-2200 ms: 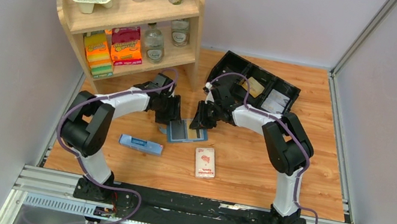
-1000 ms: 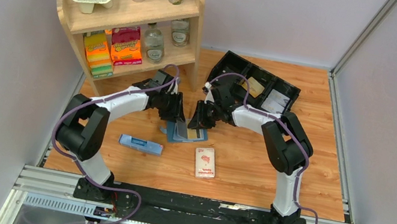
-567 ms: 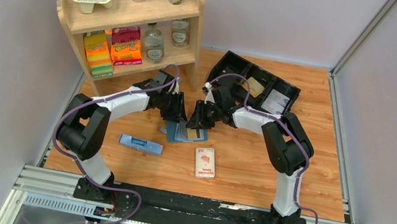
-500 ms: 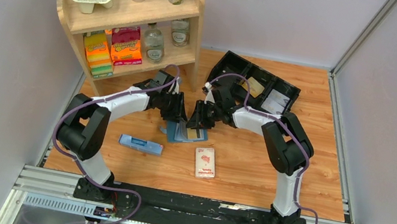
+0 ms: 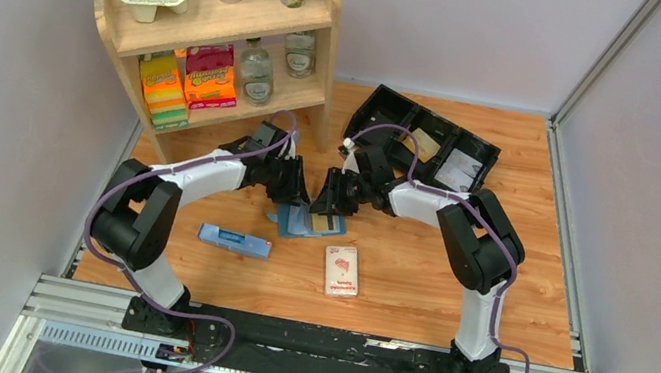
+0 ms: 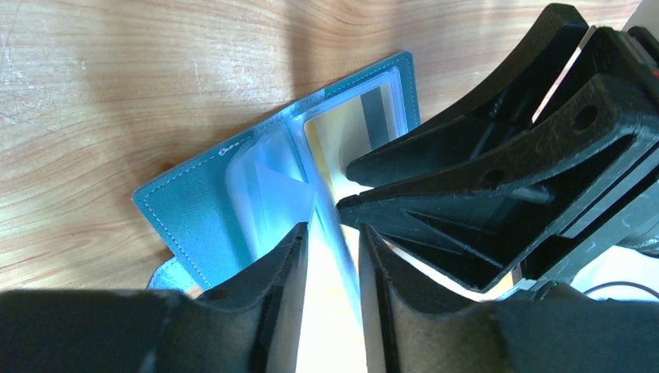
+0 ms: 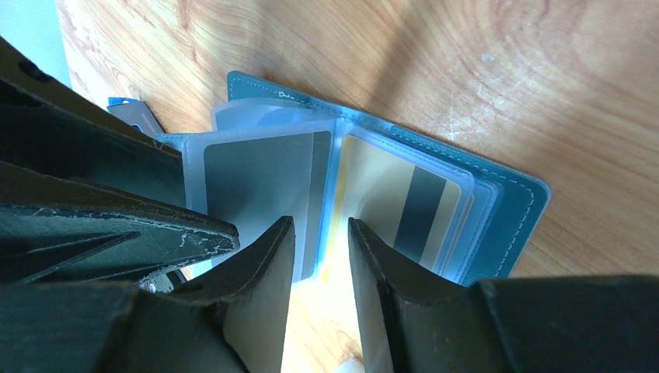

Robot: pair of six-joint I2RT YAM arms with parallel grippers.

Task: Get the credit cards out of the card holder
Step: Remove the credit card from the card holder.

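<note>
The light blue card holder (image 5: pixel 308 222) lies open on the table between my two grippers. In the right wrist view its clear sleeves show the dark grey card (image 7: pixel 256 179) on the left page and the tan-gold card (image 7: pixel 381 194) with a dark stripe on the right page. My right gripper (image 7: pixel 320 225) is narrowly open, its tips astride the near edge of the sleeves at the fold. My left gripper (image 6: pixel 332 233) is narrowly open too, with a lifted thin blue sleeve page (image 6: pixel 272 186) crossing the gap. Both cards sit inside their sleeves.
A narrow pale blue box (image 5: pixel 235 241) lies left of the holder and a white pack with a red picture (image 5: pixel 342 270) lies in front of it. A black tray (image 5: pixel 430 142) stands at the back right, a wooden shelf (image 5: pixel 220 36) at the back left.
My left gripper has moved up a little over the holder. A sleeve page has been lifted. My right gripper has hardly moved.
</note>
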